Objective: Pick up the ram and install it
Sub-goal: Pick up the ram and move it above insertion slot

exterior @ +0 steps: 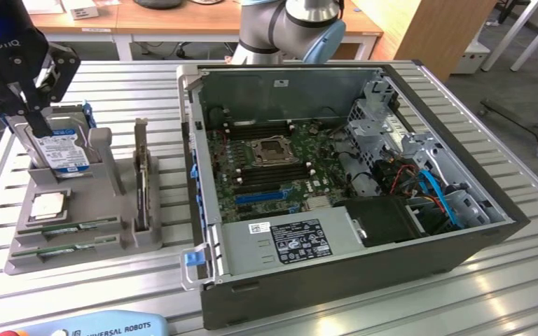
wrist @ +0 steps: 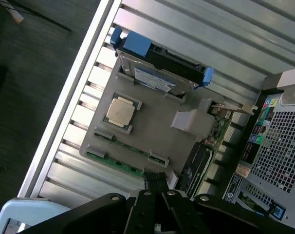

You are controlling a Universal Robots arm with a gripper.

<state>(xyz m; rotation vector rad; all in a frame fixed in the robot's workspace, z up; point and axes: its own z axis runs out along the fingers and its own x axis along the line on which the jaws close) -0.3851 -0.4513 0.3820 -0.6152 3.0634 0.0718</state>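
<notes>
Slatted table (exterior: 92, 294); wrist: gripper (wrist: 157, 179) closed nr ram (wrist: 113, 163).

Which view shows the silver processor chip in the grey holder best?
The wrist view: the processor chip faces the camera, all four edges clear, in its pocket of the grey holder. The exterior view shows it at a slant, between the hard drive and the ram sticks.

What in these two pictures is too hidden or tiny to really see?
- Exterior view: the ram sits low in the gray tray, whose slot walls hide its chips and label.
- Exterior view: the memory slots in the computer are too small to tell filled from empty.
- Wrist view: the shut gripper covers part of the tray's edge.
</notes>
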